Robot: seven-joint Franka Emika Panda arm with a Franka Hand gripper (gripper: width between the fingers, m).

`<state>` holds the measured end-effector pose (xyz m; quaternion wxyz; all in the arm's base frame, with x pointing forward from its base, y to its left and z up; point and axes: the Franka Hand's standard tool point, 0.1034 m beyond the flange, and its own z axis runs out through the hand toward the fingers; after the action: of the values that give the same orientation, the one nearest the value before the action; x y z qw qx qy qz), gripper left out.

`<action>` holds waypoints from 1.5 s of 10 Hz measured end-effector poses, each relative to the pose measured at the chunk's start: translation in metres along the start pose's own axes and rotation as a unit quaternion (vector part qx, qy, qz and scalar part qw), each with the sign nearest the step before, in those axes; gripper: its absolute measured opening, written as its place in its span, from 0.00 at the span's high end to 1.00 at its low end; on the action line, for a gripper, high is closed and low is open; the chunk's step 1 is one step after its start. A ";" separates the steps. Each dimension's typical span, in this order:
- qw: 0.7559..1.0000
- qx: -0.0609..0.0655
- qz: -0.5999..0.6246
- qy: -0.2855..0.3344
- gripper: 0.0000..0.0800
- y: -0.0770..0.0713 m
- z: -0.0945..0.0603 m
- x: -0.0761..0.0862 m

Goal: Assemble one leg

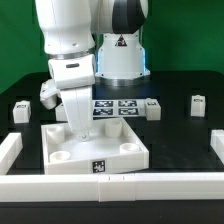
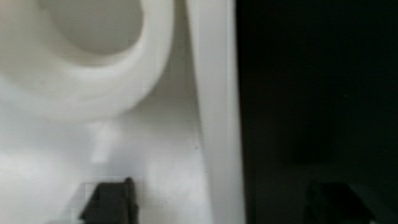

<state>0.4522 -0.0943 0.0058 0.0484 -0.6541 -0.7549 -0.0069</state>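
The large white square panel (image 1: 100, 150) with round corner sockets lies flat at the middle of the table. My gripper (image 1: 82, 130) is down at the panel's far edge, towards the exterior view's left. In the wrist view my gripper (image 2: 224, 203) is open; one dark fingertip (image 2: 111, 200) is over the panel (image 2: 89, 130) and the other is over the black table, with the panel's edge between them. A round socket (image 2: 71, 30) shows close by. Four small white legs stand apart on the table: one at the left (image 1: 22, 108), one on each side of the marker board (image 1: 152, 108), one at the right (image 1: 199, 103). None is held.
The marker board (image 1: 115, 107) lies behind the panel. A low white rail runs along the front (image 1: 110, 182), the left (image 1: 10, 150) and the right (image 1: 214, 146) of the work area. The robot's base (image 1: 120, 55) stands at the back.
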 end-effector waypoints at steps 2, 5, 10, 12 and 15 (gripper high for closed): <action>1.000 0.000 0.000 0.000 0.81 0.000 0.000 0.000; 1.000 -0.005 0.001 -0.002 0.94 0.002 0.000 -0.001; 1.000 -0.005 0.005 -0.001 0.94 0.002 0.000 0.000; 0.999 -0.009 0.036 0.003 0.94 0.006 0.001 0.017; 0.999 -0.012 0.050 0.019 0.94 0.019 0.004 0.070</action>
<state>0.4610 -0.0224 0.0067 0.0550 -0.6911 -0.7202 -0.0257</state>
